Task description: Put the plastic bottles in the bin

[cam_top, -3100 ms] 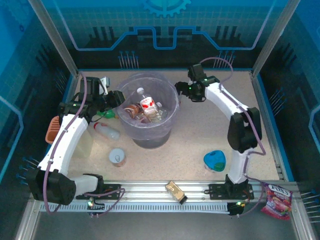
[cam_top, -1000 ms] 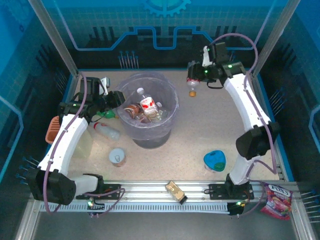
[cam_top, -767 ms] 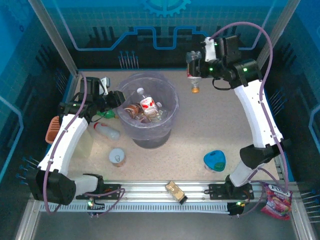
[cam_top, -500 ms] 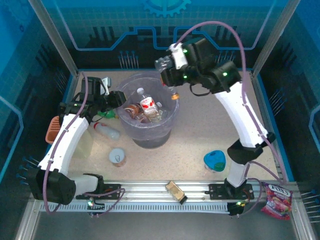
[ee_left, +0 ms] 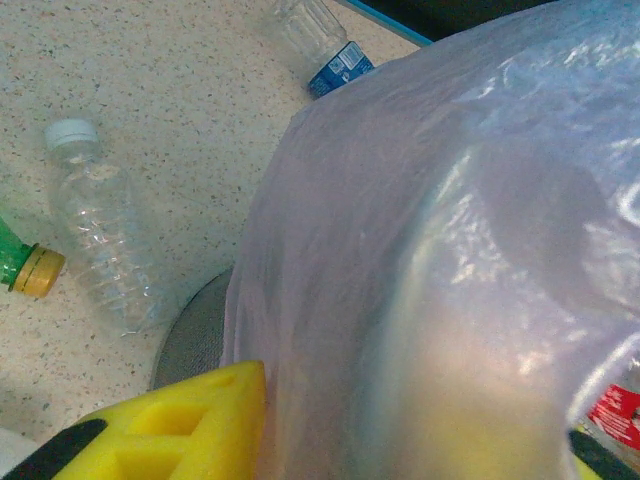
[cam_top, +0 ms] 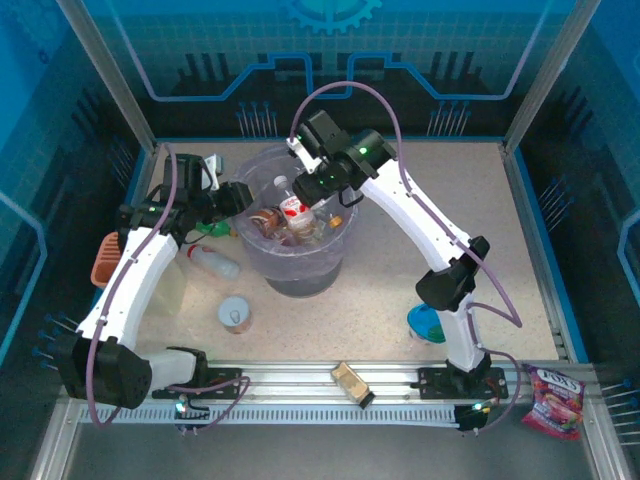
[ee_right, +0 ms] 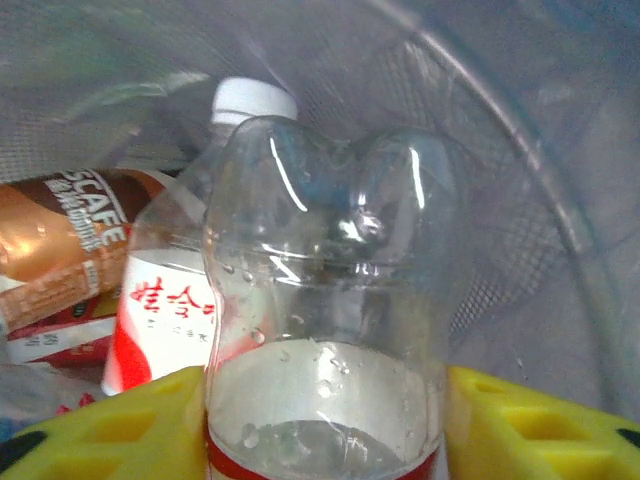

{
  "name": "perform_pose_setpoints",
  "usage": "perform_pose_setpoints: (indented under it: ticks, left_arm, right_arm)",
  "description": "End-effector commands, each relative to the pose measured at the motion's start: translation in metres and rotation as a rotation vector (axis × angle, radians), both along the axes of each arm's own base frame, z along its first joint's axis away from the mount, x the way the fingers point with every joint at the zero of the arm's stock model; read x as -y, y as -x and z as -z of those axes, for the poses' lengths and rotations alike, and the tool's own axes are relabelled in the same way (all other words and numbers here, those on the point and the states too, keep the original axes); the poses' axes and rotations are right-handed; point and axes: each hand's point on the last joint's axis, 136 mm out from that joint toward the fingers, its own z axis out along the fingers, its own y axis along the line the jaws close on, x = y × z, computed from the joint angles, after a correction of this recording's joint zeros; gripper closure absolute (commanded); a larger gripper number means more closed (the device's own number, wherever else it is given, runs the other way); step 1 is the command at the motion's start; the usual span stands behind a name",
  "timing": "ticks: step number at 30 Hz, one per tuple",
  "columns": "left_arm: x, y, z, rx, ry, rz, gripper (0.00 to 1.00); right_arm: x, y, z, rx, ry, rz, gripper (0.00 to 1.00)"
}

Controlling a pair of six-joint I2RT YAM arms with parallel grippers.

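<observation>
Right end effector (cam_top: 325, 188) (ee_right: 325, 430): at the upper middle of the overhead frame, over the mouth of the bin (cam_top: 300, 265) (ee_right: 560, 180); its yellow pads (ee_right: 130, 425) press both sides of a clear bottle (ee_right: 325, 300).
Held bottle: base up, orange cap (cam_top: 337, 221) pointing down inside the rim; droplets inside; a red band at the bottom edge of the wrist frame, no writing readable.
Left end effector (cam_top: 238, 195) (ee_left: 420, 420): closed on the bin's left rim, one yellow finger (ee_left: 170, 430) outside the bagged wall (ee_left: 450, 200); a yellowish shape shows through the wall.
In the bin: a brown bottle (cam_top: 265, 218) (ee_right: 60, 250) whose wrapper shows the white letters "SCAFE"; a white-capped bottle (cam_top: 292, 205) (ee_right: 150, 300) with a red-and-white label bearing red Chinese characters.
On the bench (cam_top: 400, 260), left of the bin: a clear unlabelled bottle (cam_top: 212, 262) (ee_left: 100, 230) with a white cap, lying down; a green bottle (cam_top: 210, 228) (ee_left: 25, 265) with a yellow cap.
Upper middle of the left wrist frame: a clear bottle with a blue label (ee_left: 320, 45), print too small to read.
Tin can (cam_top: 235, 315): upright, below the bin.
Orange basket (cam_top: 103, 258): left edge.
Blue dish (cam_top: 430, 322): lower right.
Gold packet (cam_top: 350, 383): on the front rail.
Purple packet (cam_top: 553, 398): lower right corner, appears to read "FOX'S".
</observation>
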Motion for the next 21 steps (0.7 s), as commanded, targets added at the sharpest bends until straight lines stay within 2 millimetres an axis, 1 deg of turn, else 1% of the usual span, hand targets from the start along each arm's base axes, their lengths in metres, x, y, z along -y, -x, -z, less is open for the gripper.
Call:
perform_pose_setpoints:
  ticks: [1,3,8,10,14,16,18,19,21]
  left_arm:
    - [0.004,-0.001,0.001,0.006,-0.002,0.018,0.63]
    - [0.004,-0.003,0.003,0.002,0.003,0.018,0.63]
    - [0.006,-0.004,0.003,0.003,0.008,0.021,0.63]
    - [0.006,-0.004,0.002,0.005,0.007,0.021,0.63]
    - [0.008,-0.005,0.003,0.002,0.007,0.026,0.63]
    - [0.010,-0.005,0.003,0.003,0.009,0.029,0.63]
    - [0.012,-0.005,0.004,0.002,0.007,0.035,0.63]
    - [0.013,-0.004,0.004,0.000,0.008,0.039,0.63]
    - [0.017,-0.003,0.005,-0.003,0.005,0.050,0.63]
  right_arm:
    - [0.007,0.004,0.008,-0.002,0.064,0.002,0.34]
    - [0.006,0.004,0.004,0.012,0.061,-0.002,0.28]
    - [0.006,0.002,-0.012,0.055,0.041,-0.002,0.21]
    - [0.005,0.002,-0.022,0.071,0.017,0.001,0.20]
    - [0.003,0.005,-0.051,0.110,-0.064,0.004,0.19]
    - [0.006,0.006,-0.066,0.127,-0.113,0.015,0.18]
    - [0.014,0.006,-0.082,0.131,-0.180,0.042,0.17]
    - [0.020,0.005,-0.086,0.130,-0.204,0.059,0.14]
    - [0.034,0.003,-0.097,0.117,-0.286,0.089,0.03]
